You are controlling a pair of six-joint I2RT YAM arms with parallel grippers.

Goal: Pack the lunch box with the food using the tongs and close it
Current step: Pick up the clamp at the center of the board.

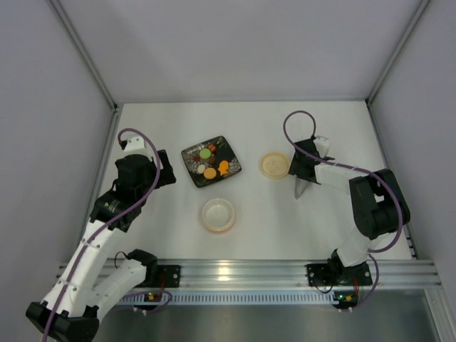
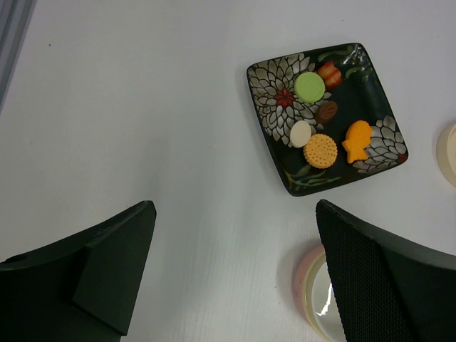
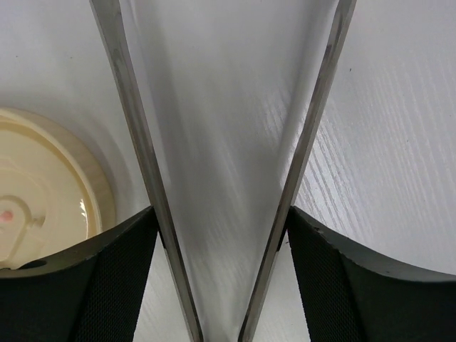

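The tongs (image 3: 312, 128) lie on the table, their two silvery arms spreading away in a V in the right wrist view. My right gripper (image 3: 221, 221) straddles them near the joint, and each black finger (image 3: 117, 274) presses on the outside of one arm. From above, the tongs (image 1: 300, 187) poke out under the right gripper (image 1: 308, 169). The cream lid (image 1: 274, 165) lies just left of it. The pink-rimmed lunch box (image 1: 217, 214) stands open and bare. The food (image 2: 320, 149) sits on the black floral plate (image 2: 370, 75). My left gripper (image 2: 234, 214) hangs open over bare table, holding nothing.
The lid (image 3: 43, 192) shows a small pink mark and lies close to the left tong arm. The lunch box (image 2: 313, 285) sits partly behind my left gripper's right finger. White walls close in the table on three sides, and a metal rail (image 1: 235, 271) runs along the near edge.
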